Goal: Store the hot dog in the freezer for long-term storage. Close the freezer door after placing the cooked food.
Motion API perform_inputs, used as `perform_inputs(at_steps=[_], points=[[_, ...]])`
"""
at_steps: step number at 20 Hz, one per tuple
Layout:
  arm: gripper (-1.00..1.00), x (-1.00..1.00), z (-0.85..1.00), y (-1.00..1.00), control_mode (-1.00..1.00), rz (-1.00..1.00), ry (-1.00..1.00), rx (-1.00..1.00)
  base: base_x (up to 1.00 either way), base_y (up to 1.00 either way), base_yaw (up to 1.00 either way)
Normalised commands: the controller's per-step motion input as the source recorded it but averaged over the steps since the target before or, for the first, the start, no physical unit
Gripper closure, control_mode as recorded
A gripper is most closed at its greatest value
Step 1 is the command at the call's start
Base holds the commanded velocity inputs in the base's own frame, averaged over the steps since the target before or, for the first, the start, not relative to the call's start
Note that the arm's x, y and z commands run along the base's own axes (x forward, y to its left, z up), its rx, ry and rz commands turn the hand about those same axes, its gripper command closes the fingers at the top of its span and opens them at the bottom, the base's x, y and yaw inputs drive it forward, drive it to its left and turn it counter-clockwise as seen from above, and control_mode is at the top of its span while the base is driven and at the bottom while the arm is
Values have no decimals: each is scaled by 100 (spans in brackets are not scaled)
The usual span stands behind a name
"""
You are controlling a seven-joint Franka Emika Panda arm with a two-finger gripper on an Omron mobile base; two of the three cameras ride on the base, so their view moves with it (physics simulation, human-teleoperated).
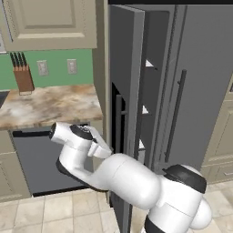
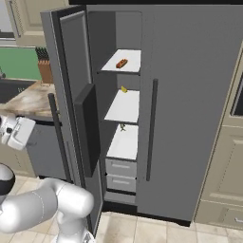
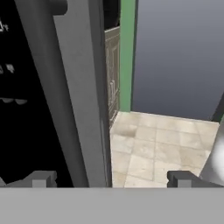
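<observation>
The gripper (image 3: 109, 178) stood spread (holding nothing), the freezer door (image 3: 83, 96) edge just ahead between its fingers.

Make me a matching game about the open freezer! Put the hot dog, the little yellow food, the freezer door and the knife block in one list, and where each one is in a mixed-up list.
Things:
1. hot dog
2. yellow food
3. freezer door
4. knife block

Places or states:
A. standing on the marbled counter by the green wall
B. lying on the top white shelf
C. swung wide open
D. at the back of the second shelf down

Right pairs: 1-B, 2-D, 3-C, 4-A
</observation>
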Motion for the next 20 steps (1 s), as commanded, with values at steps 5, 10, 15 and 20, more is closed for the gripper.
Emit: perform_inputs(at_steps=[5, 10, 15, 20], points=[[-100, 25, -1, -5, -100, 0, 0, -10, 0, 0, 0], [-100, 20, 0, -10, -100, 0, 7, 0, 0, 0, 0], [-100, 10, -3, -12, -100, 0, 13, 0, 0, 0, 0], [-100, 10, -8, -13, -100, 0, 13, 0, 0, 0, 0]])
